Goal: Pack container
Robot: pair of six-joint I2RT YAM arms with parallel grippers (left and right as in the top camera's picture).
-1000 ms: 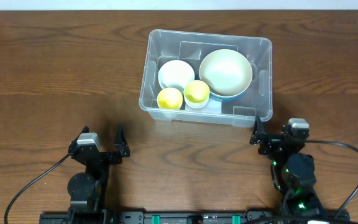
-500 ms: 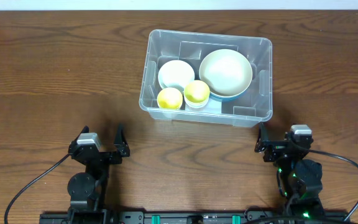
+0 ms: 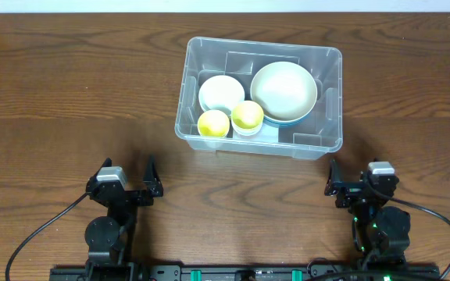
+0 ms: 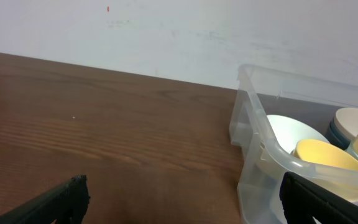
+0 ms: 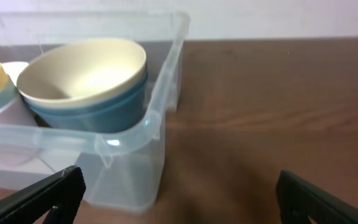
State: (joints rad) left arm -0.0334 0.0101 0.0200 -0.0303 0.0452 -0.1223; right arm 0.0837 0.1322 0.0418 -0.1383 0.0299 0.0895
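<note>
The clear rectangular container (image 3: pixel 333 101) stands on the wooden table at centre back. It holds a white bowl (image 3: pixel 221 92), a cream bowl nested in a blue one (image 3: pixel 283 90) and two yellow cups (image 3: pixel 213 123) (image 3: pixel 247 115). My left gripper (image 3: pixel 126 176) is open and empty at the front left, apart from the container, whose near corner (image 4: pixel 253 146) shows in the left wrist view beside my gripper (image 4: pixel 185 199). My right gripper (image 3: pixel 363 181) is open and empty just in front of the container's front right corner (image 5: pixel 157 118), with bare table between its fingertips (image 5: pixel 179 196).
The wooden table (image 3: pixel 69 94) stretches to the left and right of the container. A pale wall (image 4: pixel 166 31) runs behind the table's far edge. Black cables (image 3: pixel 37 234) trail from both grippers toward the front edge.
My right gripper has drawn back toward the front edge, away from the container's front right corner. The left arm and the container's contents have not moved.
</note>
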